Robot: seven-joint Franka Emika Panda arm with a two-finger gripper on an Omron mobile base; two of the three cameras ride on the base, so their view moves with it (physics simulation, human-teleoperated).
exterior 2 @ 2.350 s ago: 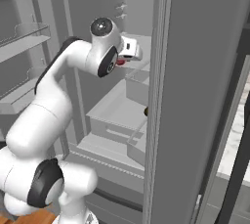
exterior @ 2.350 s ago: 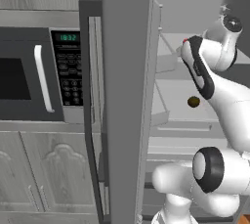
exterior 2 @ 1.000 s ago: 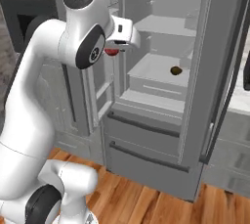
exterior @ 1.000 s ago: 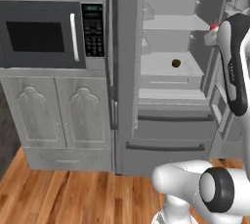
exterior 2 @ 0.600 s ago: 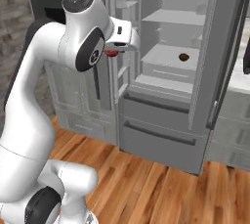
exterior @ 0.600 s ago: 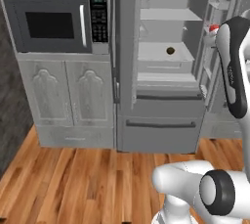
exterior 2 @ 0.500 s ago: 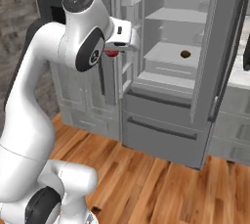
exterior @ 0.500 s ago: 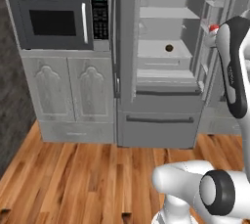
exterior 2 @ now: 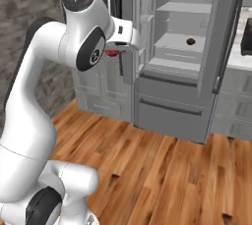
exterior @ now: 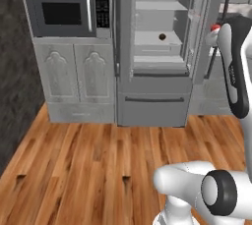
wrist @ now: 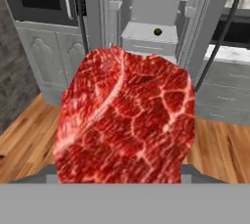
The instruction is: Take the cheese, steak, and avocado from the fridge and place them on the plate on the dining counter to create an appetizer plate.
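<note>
One steak, red and marbled, clamped between the gripper fingers; one avocado on a shelf of the open fridge; microwave beside it.

Pale grey fridge shelf with the small dark avocado alone on it, doors open.

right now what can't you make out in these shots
- Claw: in the hand view the steak covers its fingertips; in the right base view the white hand hides how it grips.
- Steak in the left base view: just a red sliver behind the arm.
- Avocado on the fridge shelf: too small to see any detail.
- Fridge top: cut off by the upper edge in both base views.
- Microwave digits: too small to read.
</note>
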